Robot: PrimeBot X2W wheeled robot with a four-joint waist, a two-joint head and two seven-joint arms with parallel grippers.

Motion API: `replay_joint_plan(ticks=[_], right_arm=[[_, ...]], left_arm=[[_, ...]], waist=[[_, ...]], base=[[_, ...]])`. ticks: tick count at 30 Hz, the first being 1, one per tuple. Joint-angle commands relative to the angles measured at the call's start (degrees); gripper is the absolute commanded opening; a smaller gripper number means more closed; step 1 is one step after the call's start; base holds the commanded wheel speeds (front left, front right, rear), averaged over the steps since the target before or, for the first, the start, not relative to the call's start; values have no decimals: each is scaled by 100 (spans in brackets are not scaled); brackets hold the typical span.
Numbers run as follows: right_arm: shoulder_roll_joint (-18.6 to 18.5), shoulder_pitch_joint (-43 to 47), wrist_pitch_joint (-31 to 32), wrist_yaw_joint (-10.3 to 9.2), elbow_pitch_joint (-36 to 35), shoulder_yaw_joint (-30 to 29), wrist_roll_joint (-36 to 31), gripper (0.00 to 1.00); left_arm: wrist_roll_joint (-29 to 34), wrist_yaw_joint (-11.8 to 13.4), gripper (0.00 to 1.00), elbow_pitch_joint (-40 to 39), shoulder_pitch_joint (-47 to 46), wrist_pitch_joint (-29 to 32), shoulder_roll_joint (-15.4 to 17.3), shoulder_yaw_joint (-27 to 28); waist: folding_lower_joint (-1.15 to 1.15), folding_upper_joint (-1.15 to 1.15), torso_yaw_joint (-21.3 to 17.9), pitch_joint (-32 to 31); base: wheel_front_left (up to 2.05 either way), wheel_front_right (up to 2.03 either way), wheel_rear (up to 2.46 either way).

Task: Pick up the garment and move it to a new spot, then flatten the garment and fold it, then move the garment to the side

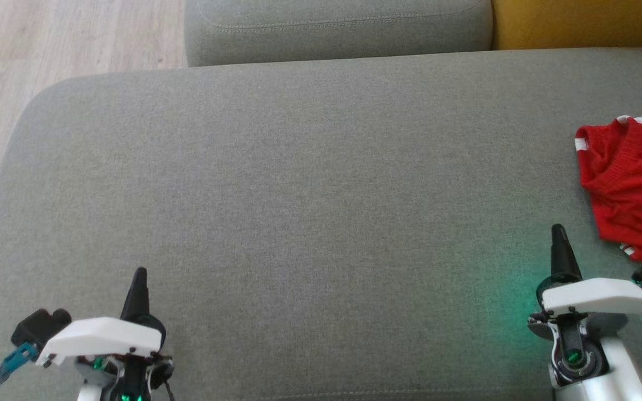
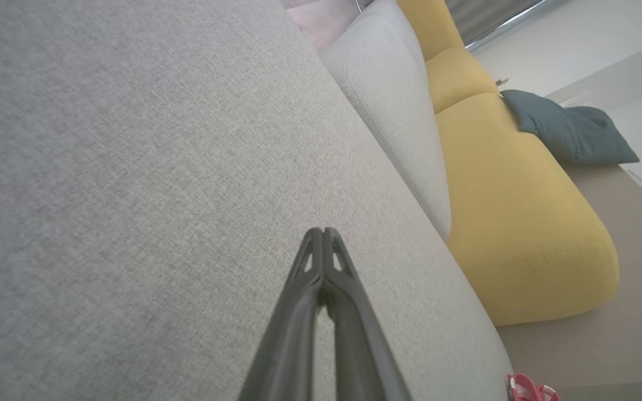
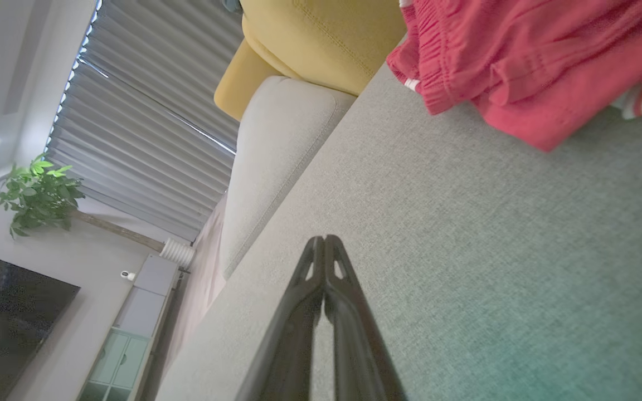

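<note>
Grey woven sofa cushion (image 1: pixel 298 195) lay before me; I saw the crumpled red knit garment (image 1: pixel 633 184) near my clenched right gripper (image 1: pixel 558 229), and my left gripper (image 1: pixel 140 272) was clenched too.

red garment (image 1: pixel 636 184) w/ white stripes, grey cushion (image 1: pixel 298 195), yellow cushion (image 2: pixel 516 223), dark teal pillow (image 2: pixel 569 131), pale wood floor (image 1: pixel 64 39)

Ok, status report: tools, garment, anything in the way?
Left tool shut, empty, over bare grey cushion. Right tool shut, empty, just short of garment. Garment red, crumpled, at cushion's right side. Nothing in between.
</note>
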Motion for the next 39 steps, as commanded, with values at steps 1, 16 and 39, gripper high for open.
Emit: replay_joint_plan(ticks=[1,16,39], right_arm=[[-18,-96,58,22,-261,28,224,0],[-15,23,289,26,-536,-96,1153,0],[-11,218,669,33,-988,-299,2680,0]], left_arm=[[-198,-50,0,-243,-283,46,49,159],[-1086,-190,0,-341,-302,281,56,328],[-2547,-420,0,-503,-334,669,68,606]], waist=[[0,0,4,-10],[0,0,32,-79],[0,0,79,-192]], base=[[0,0,0],[0,0,0],[0,0,0]])
